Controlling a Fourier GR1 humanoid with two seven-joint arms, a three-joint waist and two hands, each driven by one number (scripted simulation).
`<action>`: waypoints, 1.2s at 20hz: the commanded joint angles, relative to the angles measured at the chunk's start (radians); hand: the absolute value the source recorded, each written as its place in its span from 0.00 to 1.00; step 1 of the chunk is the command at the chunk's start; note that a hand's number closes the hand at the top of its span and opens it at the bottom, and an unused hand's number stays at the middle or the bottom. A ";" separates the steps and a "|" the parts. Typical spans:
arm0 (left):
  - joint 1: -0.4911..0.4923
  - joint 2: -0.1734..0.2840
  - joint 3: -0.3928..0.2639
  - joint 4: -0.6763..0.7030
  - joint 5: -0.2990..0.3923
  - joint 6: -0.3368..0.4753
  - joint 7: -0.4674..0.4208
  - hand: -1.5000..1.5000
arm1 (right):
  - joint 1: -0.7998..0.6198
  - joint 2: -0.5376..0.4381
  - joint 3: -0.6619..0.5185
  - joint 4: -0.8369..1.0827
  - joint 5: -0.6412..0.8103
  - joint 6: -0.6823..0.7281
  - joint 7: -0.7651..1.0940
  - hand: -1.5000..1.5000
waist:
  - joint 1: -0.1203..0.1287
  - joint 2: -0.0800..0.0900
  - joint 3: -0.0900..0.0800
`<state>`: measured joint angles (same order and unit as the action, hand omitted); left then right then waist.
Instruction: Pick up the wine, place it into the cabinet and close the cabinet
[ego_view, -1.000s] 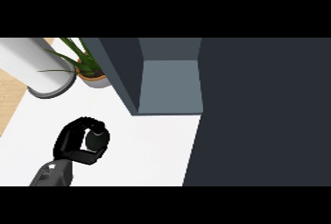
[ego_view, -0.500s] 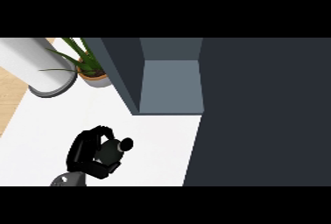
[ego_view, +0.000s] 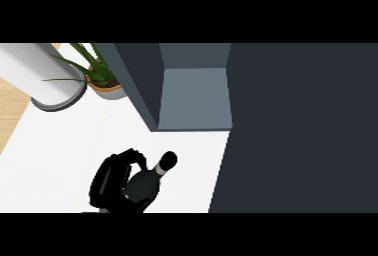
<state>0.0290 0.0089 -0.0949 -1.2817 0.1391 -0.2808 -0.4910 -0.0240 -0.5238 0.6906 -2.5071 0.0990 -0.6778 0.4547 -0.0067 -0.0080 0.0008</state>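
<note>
Your left hand (ego_view: 111, 182) had its fingers curled round the wine bottle (ego_view: 146, 182); you needed to tip it onto its side, aiming at the open cabinet (ego_view: 193, 97) shelf ahead.

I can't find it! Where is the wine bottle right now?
In the head view the wine bottle is low and left of centre, held in the left hand above the white counter, its top pointing toward the open cabinet.

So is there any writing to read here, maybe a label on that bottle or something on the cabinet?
None can be read.
Dark wine bottle in the left hand: no label shows.
Open grey cabinet: plain, no text.
White cylinder and potted green plant: no markings.
</note>
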 joint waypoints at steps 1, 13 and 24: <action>0.033 -0.008 -0.120 -0.153 0.030 0.108 0.093 1.00 | 0.063 -0.038 -0.032 -0.178 0.025 0.015 0.040 0.00 | -0.001 0.002 0.000; -0.057 -0.009 -0.229 -0.190 -0.029 0.429 0.123 1.00 | 0.159 -0.096 0.014 -0.239 0.034 -0.008 0.007 0.00 | -0.014 0.002 -0.001; -0.283 -0.009 -0.212 0.016 -0.025 0.532 0.139 1.00 | 0.182 -0.111 0.022 -0.241 0.005 0.002 -0.065 0.00 | -0.023 0.005 -0.002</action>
<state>-0.2084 0.0007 -0.2874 -1.3334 0.1092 0.2053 -0.3259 0.0852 -0.6014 0.6922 -2.5144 0.0819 -0.6813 0.3244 -0.0247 -0.0034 -0.0005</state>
